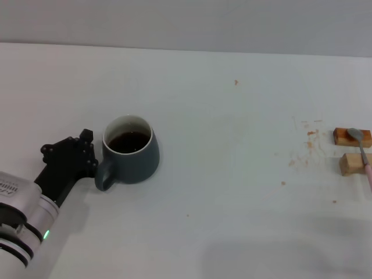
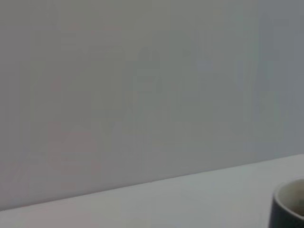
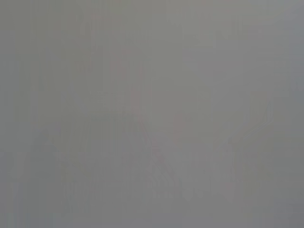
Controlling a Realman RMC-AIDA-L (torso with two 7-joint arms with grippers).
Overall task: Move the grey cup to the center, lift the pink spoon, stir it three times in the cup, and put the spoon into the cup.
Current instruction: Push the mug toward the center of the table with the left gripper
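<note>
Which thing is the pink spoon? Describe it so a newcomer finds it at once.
Look to the white table's far right edge, well away from the dark blue-grey ceramic mug by the left gripper. Two small tan wooden blocks sit there; the thin spoon with silver-grey bowl and pale pink handle lies across them, the only slender thing there.

Soft even overhead light, faint shadows, right wrist view hazy and featureless

A white table [image 1: 232,192] fills the head view, with a grey wall [image 1: 186,23] behind it. 2 tan wooden blocks [image 1: 353,150] lie near its right edge, one just behind the other. Small orange crumbs [image 1: 309,139] are scattered beside them.
</note>
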